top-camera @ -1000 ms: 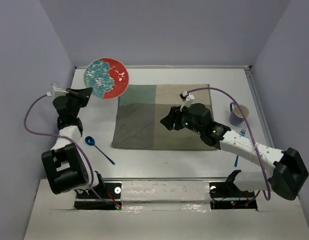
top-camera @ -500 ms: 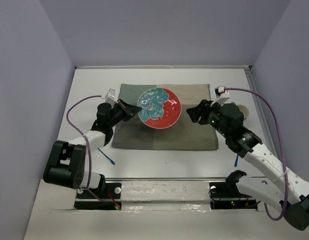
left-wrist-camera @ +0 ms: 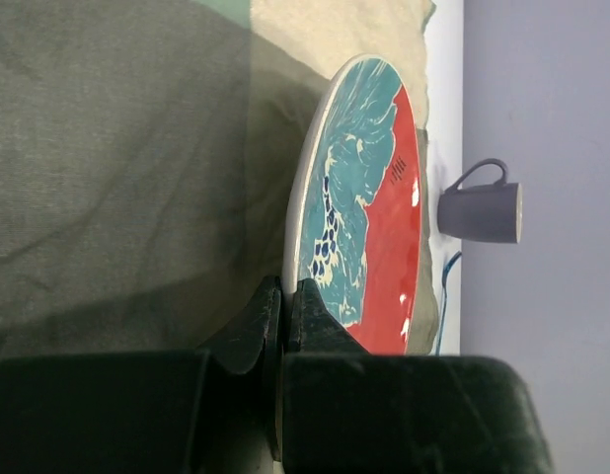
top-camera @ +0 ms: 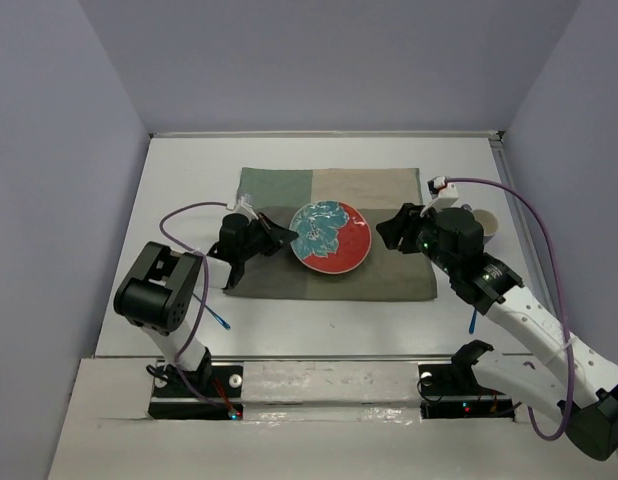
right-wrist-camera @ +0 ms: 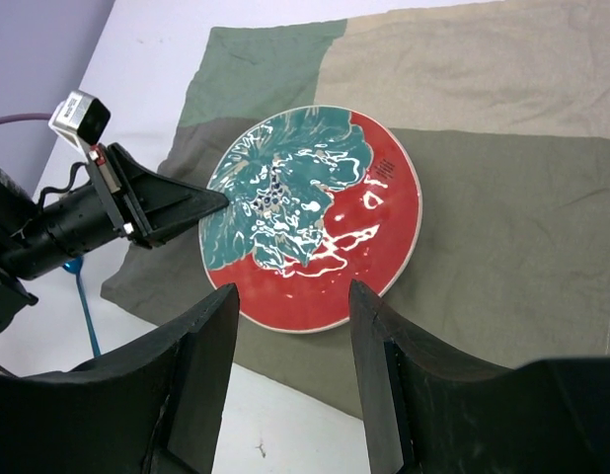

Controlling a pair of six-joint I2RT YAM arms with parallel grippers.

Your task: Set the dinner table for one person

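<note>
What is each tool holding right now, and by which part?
The left tool pinches the plate by its rim nearest that arm; the right tool stands open, holding nothing.

**Plate rim clamped in closed jaws**

The left gripper (left-wrist-camera: 284,296) pinches the near rim of a teal-and-red plate (left-wrist-camera: 369,217) over the olive placemat (left-wrist-camera: 117,148). Beyond them, a lavender mug (left-wrist-camera: 481,213) stands on the white dinner table (left-wrist-camera: 443,99).
</note>
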